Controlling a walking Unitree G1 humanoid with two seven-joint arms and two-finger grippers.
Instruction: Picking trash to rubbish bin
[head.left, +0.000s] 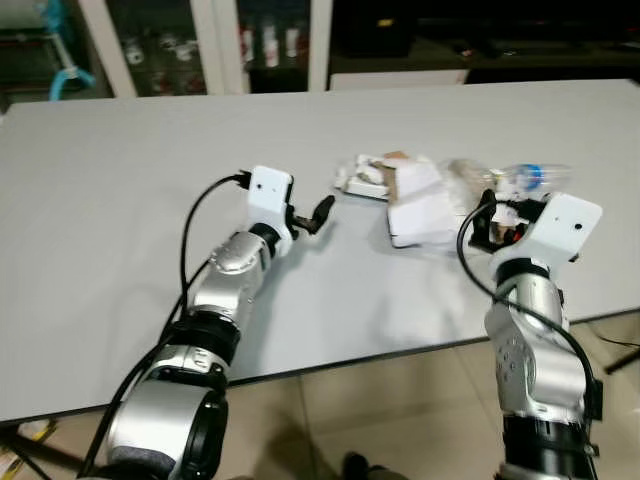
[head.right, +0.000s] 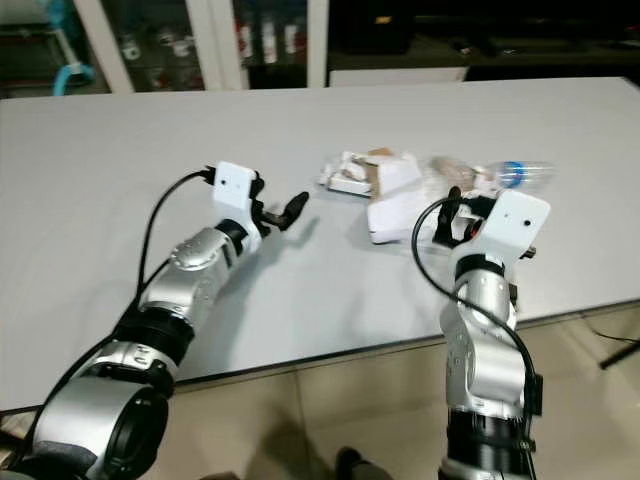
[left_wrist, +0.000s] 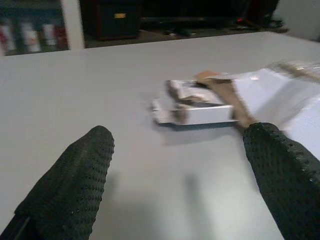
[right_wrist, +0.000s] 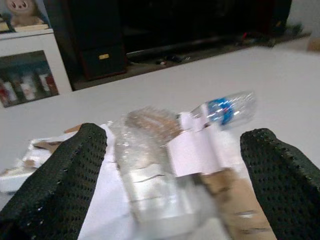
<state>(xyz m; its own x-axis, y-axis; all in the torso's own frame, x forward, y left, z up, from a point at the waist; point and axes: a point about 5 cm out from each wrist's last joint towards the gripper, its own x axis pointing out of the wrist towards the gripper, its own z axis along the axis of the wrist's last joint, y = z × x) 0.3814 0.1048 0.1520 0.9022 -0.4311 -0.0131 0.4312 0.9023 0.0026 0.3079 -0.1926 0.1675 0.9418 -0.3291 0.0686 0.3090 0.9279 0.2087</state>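
From the head views, a pile of trash (head.left: 415, 195) lies on the grey table (head.left: 120, 190) toward its right side: a white crumpled box, wrappers and a clear plastic bottle (head.left: 520, 178). The left gripper (head.left: 318, 215) hovers just left of the pile. In the left wrist view its fingers (left_wrist: 75, 185) are spread wide, facing a flattened white carton (left_wrist: 192, 105). In the right wrist view the right gripper (right_wrist: 172, 175) is spread over the bottle and wrappers.

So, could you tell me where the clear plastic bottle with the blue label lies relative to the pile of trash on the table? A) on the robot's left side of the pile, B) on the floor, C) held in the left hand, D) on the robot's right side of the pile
D: the plastic bottle lies at the robot's right end of the trash pile, just ahead of the right hand; the left hand is open and holds nothing.
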